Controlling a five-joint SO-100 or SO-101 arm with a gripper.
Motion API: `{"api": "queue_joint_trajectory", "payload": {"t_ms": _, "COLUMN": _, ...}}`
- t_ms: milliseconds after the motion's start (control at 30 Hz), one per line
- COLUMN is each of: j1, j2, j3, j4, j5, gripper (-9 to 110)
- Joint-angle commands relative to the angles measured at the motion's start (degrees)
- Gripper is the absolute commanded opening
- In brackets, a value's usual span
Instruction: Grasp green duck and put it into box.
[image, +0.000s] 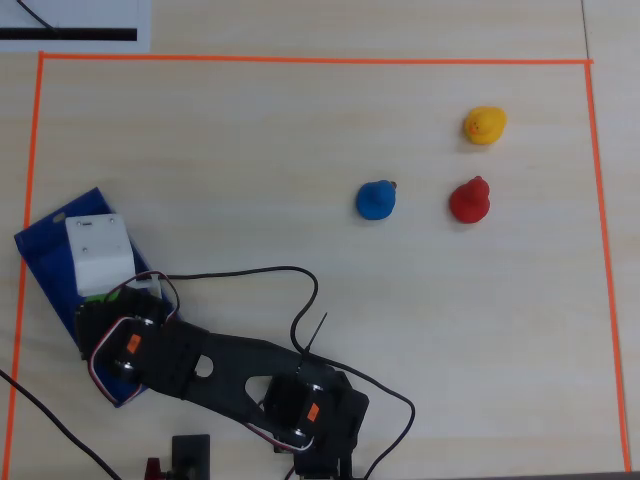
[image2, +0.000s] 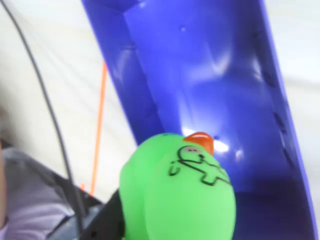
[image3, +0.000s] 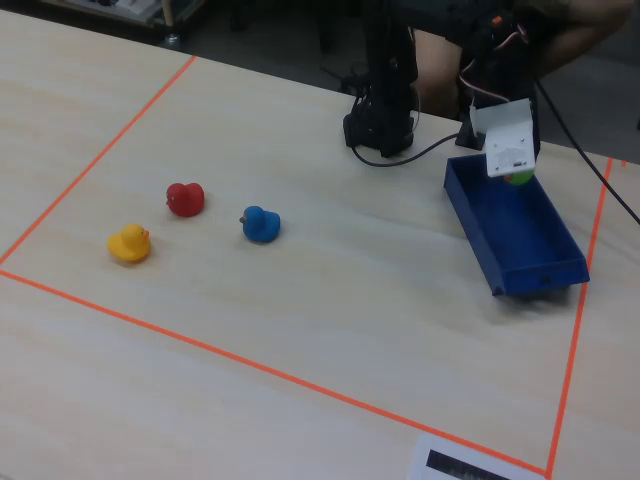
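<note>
The pincer (image3: 517, 178) is gripping the green duck (image2: 180, 195) and holding it well above the floor of the blue box (image3: 520, 240), near the middle. The blue duck (image3: 261, 224), red duck (image3: 184, 198) and yellow duck (image3: 129, 243) are sitting well apart on the bench (image3: 300, 300).

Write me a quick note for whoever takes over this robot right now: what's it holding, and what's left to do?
Gripper: shut on the green duck, held over the blue box.
Blue duck, red duck and yellow duck sit untouched on the table.
Done: duck grasped and carried to the box.
Left: open the gripper so the duck drops in, then pull the arm back.
</note>
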Motion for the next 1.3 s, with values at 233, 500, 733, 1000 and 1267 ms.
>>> {"api": "queue_joint_trajectory", "payload": {"t_ms": 233, "j1": 7.9, "j2": 1.9, "j3": 7.7, "j4": -10.5, "j5": -3.3, "gripper": 32}}
{"api": "queue_joint_trajectory", "payload": {"t_ms": 500, "j1": 35.2, "j2": 28.4, "j3": 11.2, "j4": -12.2, "j5": -16.3, "gripper": 0}}
{"api": "queue_joint_trajectory", "payload": {"t_ms": 733, "j1": 52.9, "j2": 59.1, "j3": 41.6, "j4": -25.4, "j5": -35.6, "gripper": 0}}
{"api": "queue_joint_trajectory", "payload": {"t_ms": 1000, "j1": 55.5, "j2": 74.1, "j3": 64.4, "j4": -25.3, "j5": -42.0, "gripper": 0}}
{"api": "queue_joint_trajectory", "payload": {"t_ms": 1267, "j1": 57.5, "j2": 77.6, "j3": 68.2, "j4": -1.5, "j5": -44.1, "gripper": 0}}
